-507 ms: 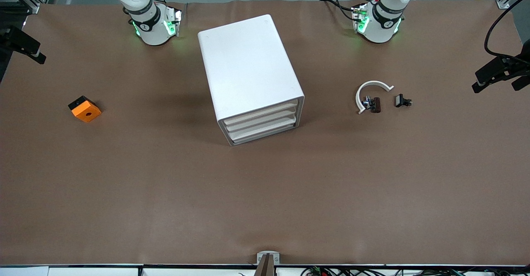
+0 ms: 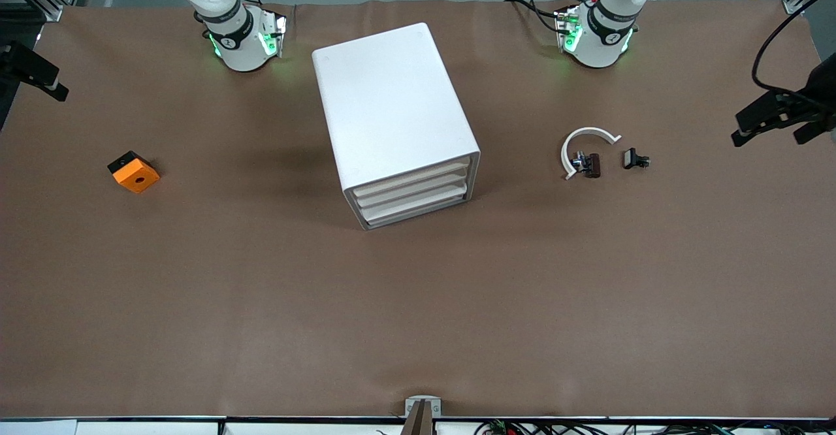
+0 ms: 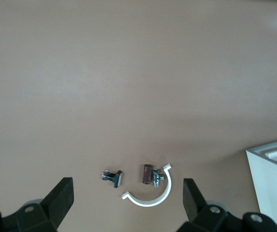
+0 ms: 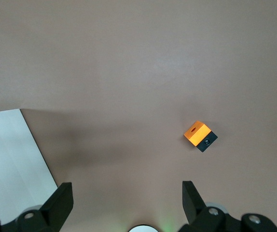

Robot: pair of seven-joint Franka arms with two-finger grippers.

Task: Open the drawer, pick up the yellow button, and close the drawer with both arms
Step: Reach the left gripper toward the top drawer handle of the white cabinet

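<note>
A white cabinet (image 2: 392, 108) stands mid-table, its three drawers (image 2: 413, 191) all pushed in and facing the front camera. The button is out of view. My left gripper (image 2: 767, 128) hangs open high over the left arm's end of the table; in the left wrist view the left gripper (image 3: 127, 200) is empty, with the table far below. My right gripper (image 2: 39, 76) hangs high over the right arm's end. The right wrist view shows the right gripper (image 4: 126, 200) open and empty, with the bare table below it.
A white curved band (image 2: 584, 141) with small black clips (image 2: 635, 159) lies between the cabinet and the left arm's end, the band (image 3: 150, 195) also below the left wrist. An orange square block (image 2: 134, 172) with a centre hole lies toward the right arm's end, the block (image 4: 197, 133) showing too.
The left gripper has shifted a little toward the middle of the table. The right gripper has barely moved. Cabinet and loose parts lie as before.
</note>
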